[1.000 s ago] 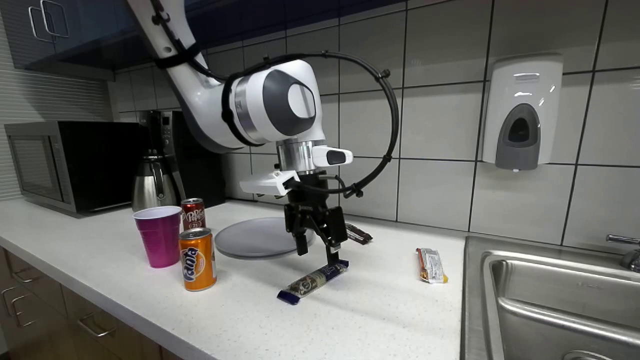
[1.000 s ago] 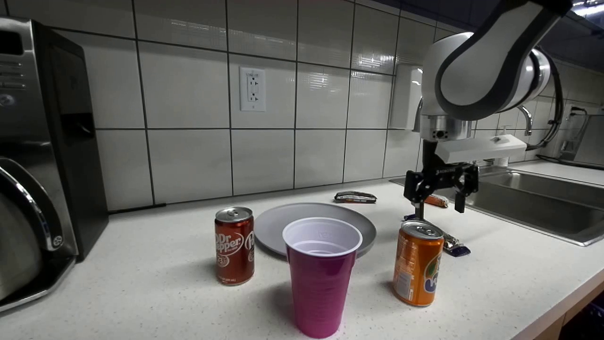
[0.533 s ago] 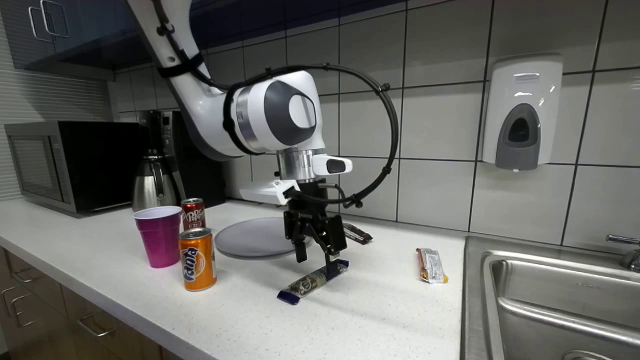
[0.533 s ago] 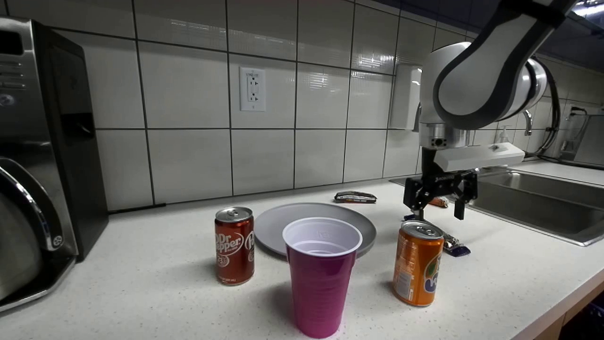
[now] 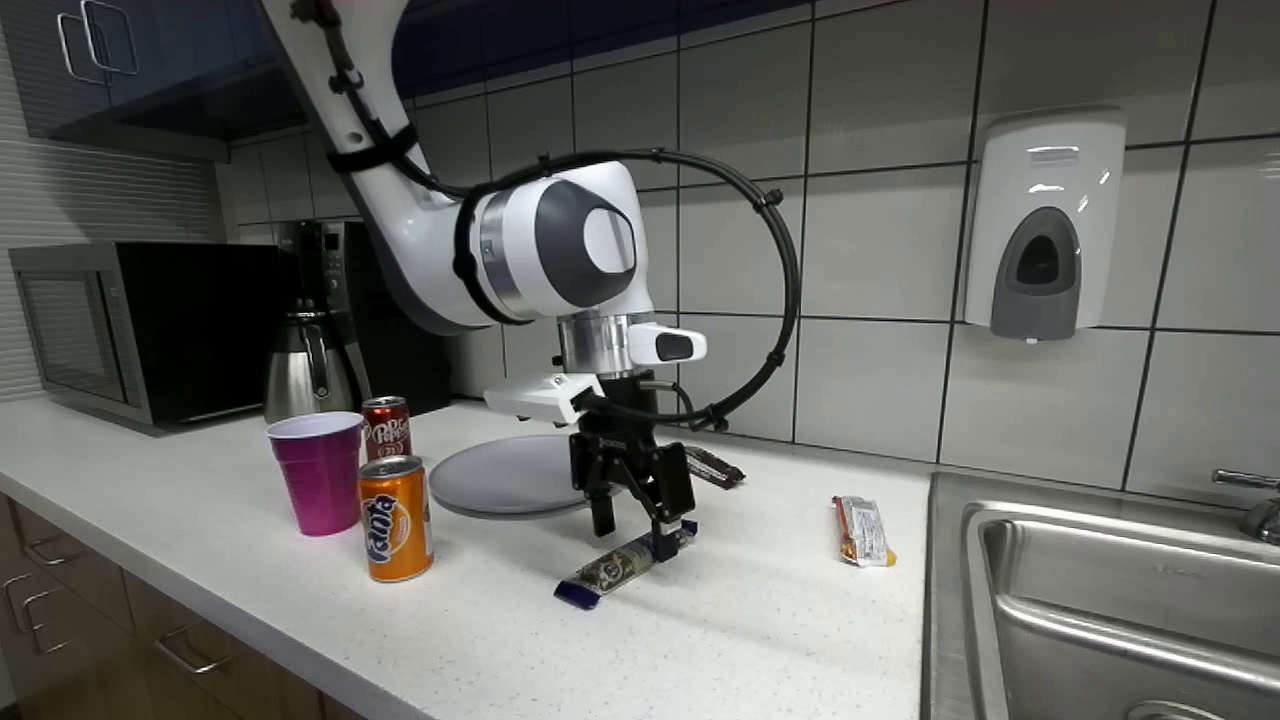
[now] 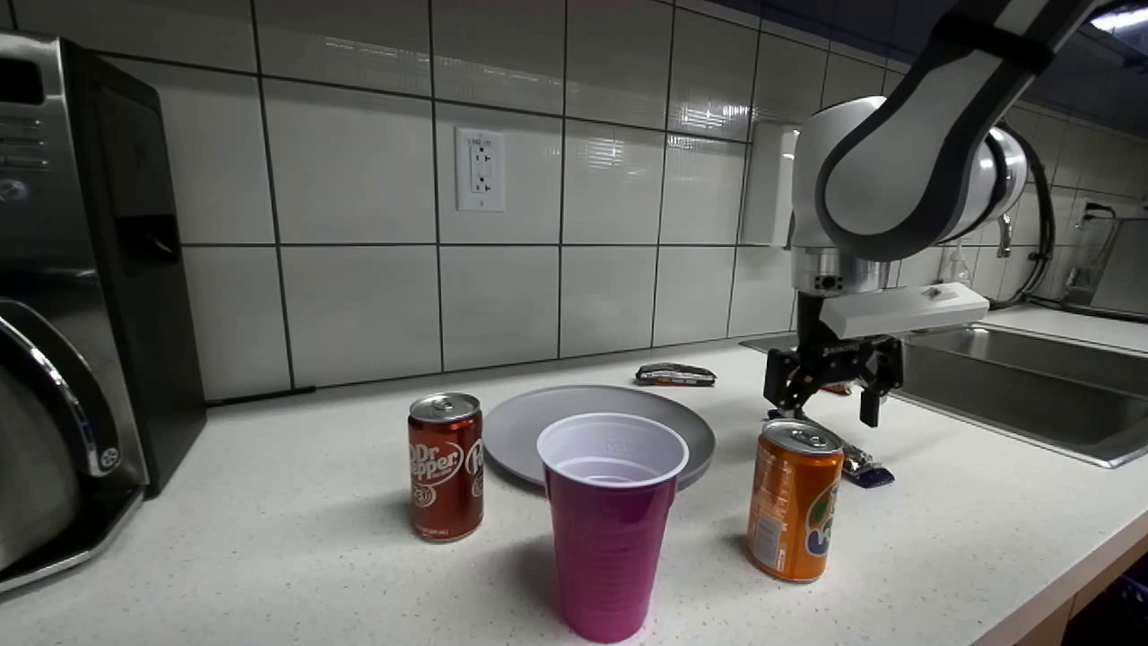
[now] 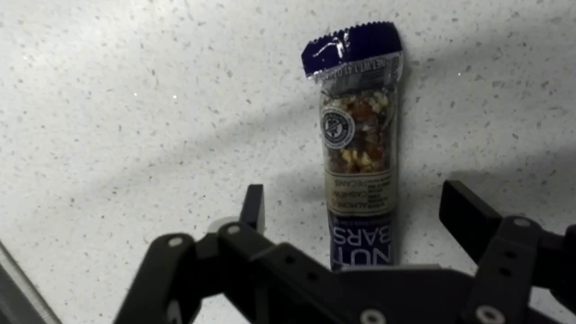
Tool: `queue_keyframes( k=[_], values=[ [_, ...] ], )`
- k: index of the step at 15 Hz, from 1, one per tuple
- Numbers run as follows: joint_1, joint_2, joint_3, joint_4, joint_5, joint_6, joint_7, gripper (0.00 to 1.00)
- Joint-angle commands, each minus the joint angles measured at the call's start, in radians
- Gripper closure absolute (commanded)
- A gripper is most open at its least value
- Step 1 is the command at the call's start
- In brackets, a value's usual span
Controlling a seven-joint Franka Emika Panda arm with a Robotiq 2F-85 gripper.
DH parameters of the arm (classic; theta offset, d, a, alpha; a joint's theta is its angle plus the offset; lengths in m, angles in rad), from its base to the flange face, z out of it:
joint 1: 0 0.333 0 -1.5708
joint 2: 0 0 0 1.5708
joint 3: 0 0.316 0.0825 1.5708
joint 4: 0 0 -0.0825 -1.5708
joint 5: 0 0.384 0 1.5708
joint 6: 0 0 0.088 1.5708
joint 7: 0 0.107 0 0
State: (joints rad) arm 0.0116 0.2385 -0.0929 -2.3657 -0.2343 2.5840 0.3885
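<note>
A nut bar (image 5: 613,569) in a clear and dark blue wrapper lies flat on the white counter. It also shows in an exterior view (image 6: 866,472), partly behind the orange Fanta can (image 6: 794,511). My gripper (image 5: 634,537) points down over the bar, open and empty. It shows too in an exterior view (image 6: 832,415). In the wrist view, the fingers of the gripper (image 7: 353,197) stand on either side of the nut bar (image 7: 360,130), apart from it. The bar's near end is hidden behind the gripper body. The fingertips are low, close to the counter.
A grey plate (image 5: 480,480) lies behind the gripper. A magenta cup (image 5: 318,480) and a Dr Pepper can (image 5: 387,430) stand near the Fanta can. A dark wrapped bar (image 5: 716,468) lies by the wall. An orange-white packet (image 5: 862,530) lies near the sink (image 5: 945,600).
My gripper has moved down over the nut bar, staying open, and its fingertips are now lower. The bar, cans, cup and plate have not moved.
</note>
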Motion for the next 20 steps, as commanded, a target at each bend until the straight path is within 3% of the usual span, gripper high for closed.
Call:
queue_keyframes(
  k=[1, 6, 7, 8, 16, 17, 20],
  values=[
    [0.004, 0.023, -0.005, 0.03, 0.023, 0.001, -0.031, 0.0],
    [0.003, 0.044, -0.008, 0.048, 0.031, 0.006, -0.035, 0.0],
    [0.003, 0.046, -0.008, 0.049, 0.033, 0.009, -0.035, 0.25],
    [0.003, 0.049, -0.008, 0.051, 0.033, 0.01, -0.036, 0.26],
    [0.001, 0.058, -0.01, 0.063, 0.042, 0.01, -0.048, 0.88],
    [0.001, 0.056, -0.01, 0.064, 0.042, 0.009, -0.049, 0.92],
    [0.004, 0.044, -0.01, 0.066, 0.04, 0.005, -0.047, 0.92]
  ],
)
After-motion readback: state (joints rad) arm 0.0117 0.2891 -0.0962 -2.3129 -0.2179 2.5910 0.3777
